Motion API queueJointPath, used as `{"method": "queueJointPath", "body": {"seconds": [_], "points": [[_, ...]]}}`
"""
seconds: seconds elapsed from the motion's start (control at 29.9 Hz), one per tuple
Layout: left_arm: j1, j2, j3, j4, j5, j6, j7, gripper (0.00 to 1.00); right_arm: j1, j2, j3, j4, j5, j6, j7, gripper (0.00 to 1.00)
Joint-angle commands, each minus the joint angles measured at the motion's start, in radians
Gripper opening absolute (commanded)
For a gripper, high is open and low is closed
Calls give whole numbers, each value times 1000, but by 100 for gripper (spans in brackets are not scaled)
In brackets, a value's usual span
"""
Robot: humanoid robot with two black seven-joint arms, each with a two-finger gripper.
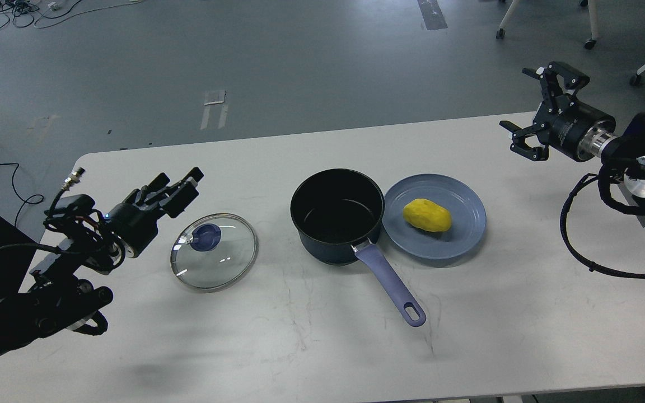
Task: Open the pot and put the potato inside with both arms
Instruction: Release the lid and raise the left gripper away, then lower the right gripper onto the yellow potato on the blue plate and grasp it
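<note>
My left gripper [180,184] is hovering just left of the round glass lid with a blue knob [214,252], holding nothing; I cannot tell if it is fully closed. My right gripper [532,109] is hanging spread wide and empty over the far right table edge, well apart from everything. The small dark navy saucepan with a lavender handle [337,215] is sitting uncovered mid-table, lid lying flat beside it, so I judge opening done. The bright yellow oval potato [426,215] is resting on the flat blue-grey plate [462,238], to the pot's right. Next calls for my right arm reaching down-left to the potato.
</note>
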Motion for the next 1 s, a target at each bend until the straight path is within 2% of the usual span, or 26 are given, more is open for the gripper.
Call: {"method": "queueJointPath", "body": {"seconds": [0.0,0.03,0.1,0.17,0.37,0.4,0.43,0.47,0.5,0.63,0.77,0.84,0.9,0.97], "points": [[-49,28,-102,-52,-156,0,0,100,11,0,-18,2,-2,0,1,100],[-66,26,-145,-51,-204,0,0,100,14,2,-19,4,-2,0,1,100],[-86,26,-181,-48,-242,-73,0,100,17,2,-19,7,-2,0,1,100],[-124,24,-248,-48,-311,-220,0,100,17,-3,-21,42,-5,0,3,100],[-147,-9,-359,-41,-433,-432,0,100,25,-10,-76,100,-15,1,3,100],[-147,-28,-400,-38,-483,-478,54,100,34,-14,-90,105,-17,1,3,100],[-150,-50,-440,-29,-544,-516,143,100,43,-17,-107,108,-18,1,3,100],[-150,-60,-460,-23,-578,-533,194,100,48,-20,-114,111,-18,1,3,100],[-147,-81,-496,-9,-645,-558,285,100,54,-21,-134,116,-21,1,4,100],[-143,-121,-567,6,-791,-612,441,100,89,-29,-183,126,-125,1,23,100],[-137,-140,-573,6,-825,-627,455,100,117,-38,-228,163,-320,0,53,99],[-132,-150,-583,6,-858,-629,455,100,135,-40,-263,195,-498,0,136,99],[-118,-153,-592,5,-879,-629,456,100,157,-40,-307,198,-631,-6,180,99],[-111,-160,-595,3,-879,-629,455,100,171,-37,-343,198,-705,-15,205,99]]}}
